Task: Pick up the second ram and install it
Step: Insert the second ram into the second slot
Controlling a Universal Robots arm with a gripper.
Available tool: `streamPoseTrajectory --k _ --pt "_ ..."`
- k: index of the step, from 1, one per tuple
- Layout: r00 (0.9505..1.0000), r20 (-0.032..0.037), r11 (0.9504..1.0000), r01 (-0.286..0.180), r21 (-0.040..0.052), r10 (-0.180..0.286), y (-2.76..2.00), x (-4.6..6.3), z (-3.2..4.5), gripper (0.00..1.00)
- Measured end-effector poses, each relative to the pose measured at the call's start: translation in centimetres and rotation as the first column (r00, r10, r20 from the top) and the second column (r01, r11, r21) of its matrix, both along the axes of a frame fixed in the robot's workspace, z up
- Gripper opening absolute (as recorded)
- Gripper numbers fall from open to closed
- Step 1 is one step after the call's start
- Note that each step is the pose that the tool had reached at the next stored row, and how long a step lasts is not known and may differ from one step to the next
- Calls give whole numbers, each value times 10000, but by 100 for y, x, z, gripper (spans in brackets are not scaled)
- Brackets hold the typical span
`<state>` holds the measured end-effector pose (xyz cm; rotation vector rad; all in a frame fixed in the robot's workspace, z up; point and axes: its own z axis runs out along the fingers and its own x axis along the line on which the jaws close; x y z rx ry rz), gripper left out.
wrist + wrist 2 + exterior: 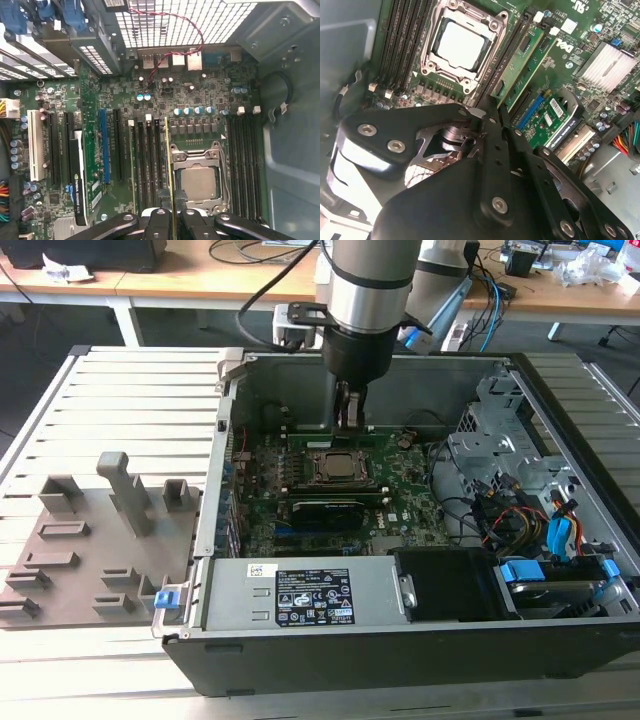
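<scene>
— What is your hand (172,220) doing?
— It is pinching the second ram (169,165) edge-on between closed fingers, low in the first wrist view's centre.
— Where is the stick sitting?
— Beside the CPU socket (198,180), over the motherboard (165,95) slots.

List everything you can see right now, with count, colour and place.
computer case: one, black, open, on the slatted table
motherboard: one, green, inside the case
CPU socket: one, silver, mid-board
second ram: one, green, edge-on between the fingers, beside the CPU socket
other memory stick: one, green, standing in a slot further from the socket
black card: one, slotted beside the memory slots
power supply: one, grey, case's near side
fixture tray: one, grey, exterior view's left
gripper: one, black, shut on the second ram
</scene>
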<state>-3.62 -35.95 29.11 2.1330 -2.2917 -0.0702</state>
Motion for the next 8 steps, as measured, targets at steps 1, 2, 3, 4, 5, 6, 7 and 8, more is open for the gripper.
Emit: streamPoseTrajectory --k 1,2,3,4,5,6,7,8 --pt "10000 0 10000 0 0 0 0 0 -16 14" --pt "10000 0 10000 0 0 0 0 0 -33 14" --pt "10000 0 10000 0 0 0 0 0 -42 14" --pt "10000 0 10000 0 0 0 0 0 -48 14" --pt "10000 0 10000 0 0 0 0 0 -68 14" --pt "10000 0 10000 0 0 0 0 0 -76 14" --pt "10000 0 10000 0 0 0 0 0 -87 14" --pt "10000 0 10000 0 0 0 0 0 -94 14"
